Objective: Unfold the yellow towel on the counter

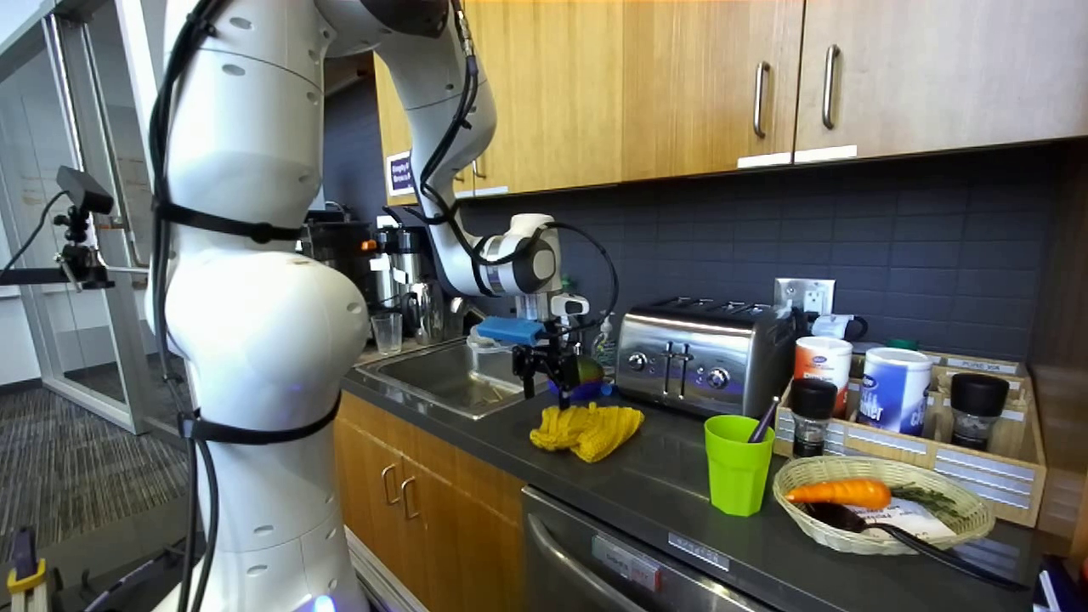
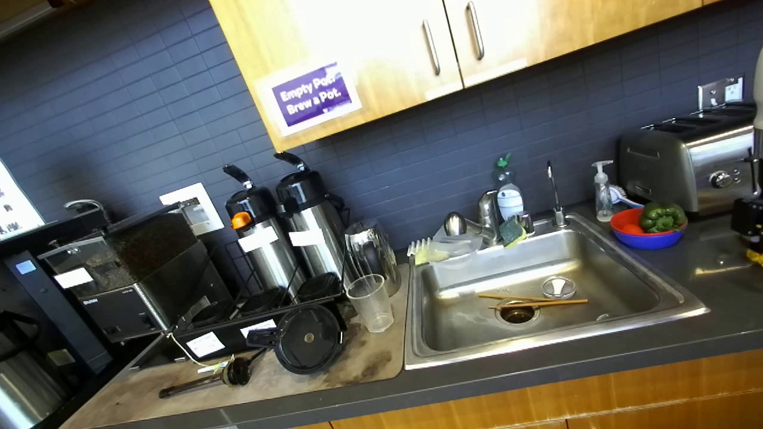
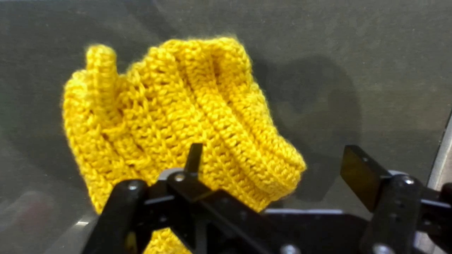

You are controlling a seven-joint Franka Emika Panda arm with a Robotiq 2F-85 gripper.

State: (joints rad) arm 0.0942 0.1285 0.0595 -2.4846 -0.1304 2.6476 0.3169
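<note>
The yellow knitted towel [image 1: 591, 431] lies crumpled and folded on the dark counter [image 1: 654, 476], between sink and toaster. In the wrist view the towel [image 3: 166, 116] has ridged folds and a small loop standing up at its upper left. My gripper [image 1: 546, 397] is above the towel, pointing down. In the wrist view the gripper [image 3: 274, 157] is open and empty. Its left finger is over the towel and its right finger is over bare counter, past the towel's right corner. The gripper's body hides the towel's lower part. In an exterior view only a yellow sliver of the towel [image 2: 757, 257] shows at the right edge.
A steel toaster [image 1: 697, 353] stands behind the towel. A sink [image 2: 554, 250] and a blue bowl [image 2: 650, 238] with a green pepper are beside it. A green cup [image 1: 738, 472], a wicker basket [image 1: 952, 535] with a carrot and a wooden organizer [image 1: 1003, 472] stand on the counter.
</note>
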